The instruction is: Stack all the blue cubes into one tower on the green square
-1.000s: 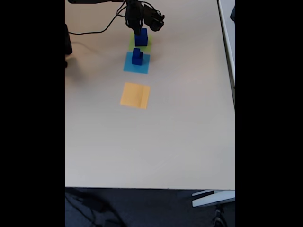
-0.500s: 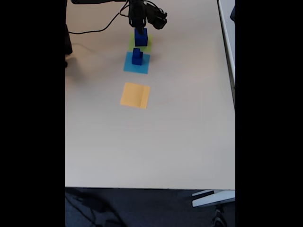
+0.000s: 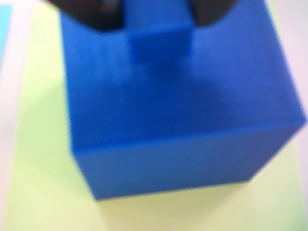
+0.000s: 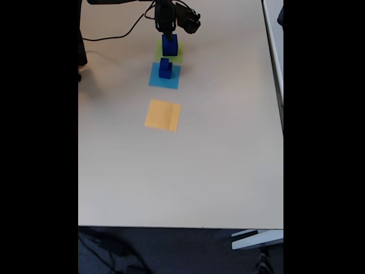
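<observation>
Cubes first: in the wrist view a small blue cube (image 3: 159, 36) is sitting pinched between the dark jaws at twelve o'clock, just over the top face of the large blue cube (image 3: 178, 106), which is resting on the green square (image 3: 38, 192). Contact is too blurred to call. I'd be lowering straight, centring it, then releasing gently. Farther out on the surface (image 4: 217, 171), another blue cube (image 4: 165, 68) is waiting on the light-blue square (image 4: 155, 81), toward six o'clock.

In the wrist view the tool (image 3: 156, 14) is a dark blur, its grip on the small cube (image 3: 159, 41) unclear.
</observation>
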`<act>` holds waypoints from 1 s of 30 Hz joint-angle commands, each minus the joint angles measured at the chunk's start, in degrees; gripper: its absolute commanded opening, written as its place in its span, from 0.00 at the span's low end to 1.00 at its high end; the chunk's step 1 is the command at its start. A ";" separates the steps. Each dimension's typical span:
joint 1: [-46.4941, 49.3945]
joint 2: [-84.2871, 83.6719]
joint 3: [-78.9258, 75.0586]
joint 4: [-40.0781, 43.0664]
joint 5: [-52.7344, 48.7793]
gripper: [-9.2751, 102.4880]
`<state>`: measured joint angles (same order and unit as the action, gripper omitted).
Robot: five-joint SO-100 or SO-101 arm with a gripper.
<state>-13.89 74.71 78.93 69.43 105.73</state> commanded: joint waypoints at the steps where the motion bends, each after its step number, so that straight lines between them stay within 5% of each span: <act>1: 0.35 0.26 -2.90 -0.35 -0.79 0.08; 17: 0.35 -0.09 -2.90 -0.53 -0.79 0.12; 30: 0.62 0.88 -2.90 -1.14 -2.11 0.24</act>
<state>-13.89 73.83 78.84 69.26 104.50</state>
